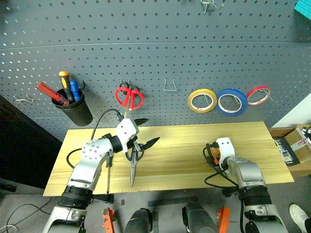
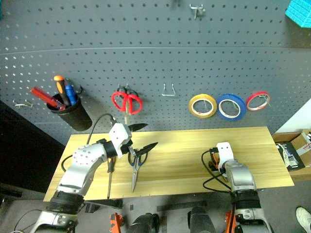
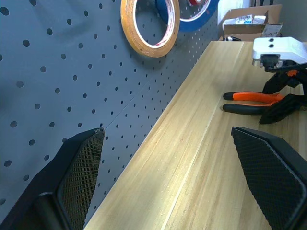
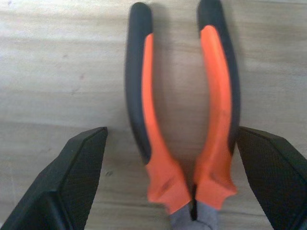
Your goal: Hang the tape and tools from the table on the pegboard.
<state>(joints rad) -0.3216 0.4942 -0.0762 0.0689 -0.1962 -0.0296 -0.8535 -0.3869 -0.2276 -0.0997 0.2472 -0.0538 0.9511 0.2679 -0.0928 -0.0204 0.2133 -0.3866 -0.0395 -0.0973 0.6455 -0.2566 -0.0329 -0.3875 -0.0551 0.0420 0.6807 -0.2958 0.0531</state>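
Orange-and-black pliers (image 4: 182, 120) lie flat on the pale wood table (image 1: 184, 145), right of centre. My right gripper (image 4: 171, 132) points down over them, open, one finger on each side of the handles and not closed on them. Near the pegboard (image 1: 155, 48) my left gripper (image 1: 147, 131) hovers above the table's left half, open and empty. Just below it lie the dark-handled scissors (image 1: 133, 162), blades toward the front edge. The slim screwdriver (image 1: 109, 177) lies beside them, its handle partly under my left arm. The yellow tape (image 1: 201, 101) hangs on a pegboard hook.
On the pegboard hang a black cup (image 1: 75, 109) holding screwdrivers, red-handled scissors (image 1: 129, 97), a blue roll (image 1: 232, 102) and a red-and-white roll (image 1: 258, 95). An empty hook (image 1: 170, 86) sits between scissors and tape. Cardboard boxes (image 1: 296, 143) stand past the table's right end.
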